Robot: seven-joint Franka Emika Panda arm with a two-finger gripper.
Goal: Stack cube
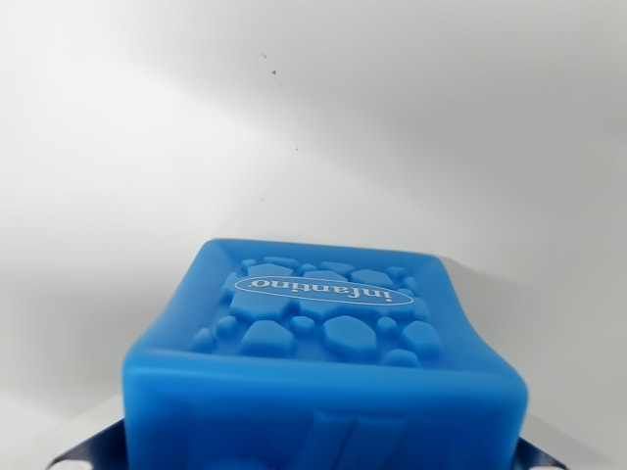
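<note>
Along the bottom edge of the frame, two slivers of dark navy blue peek out at the lower left and lower right corners, flanking the cube; these look like the tips of the gripper (323,460), but whether they press on the cube or stand clear of it cannot be told. Between them, filling the lower middle of the frame, sits a soft-looking bright blue rubbery cube (323,362) with rounded edges and slightly bowed sides. Its upper face carries raised pebble-like bumps around a white oval label reading "infantino". The near face shows a raised slanted ridge. Beyond the cube, a plain white surface (313,127) fills the upper frame, marked by a few tiny dark specks.
</note>
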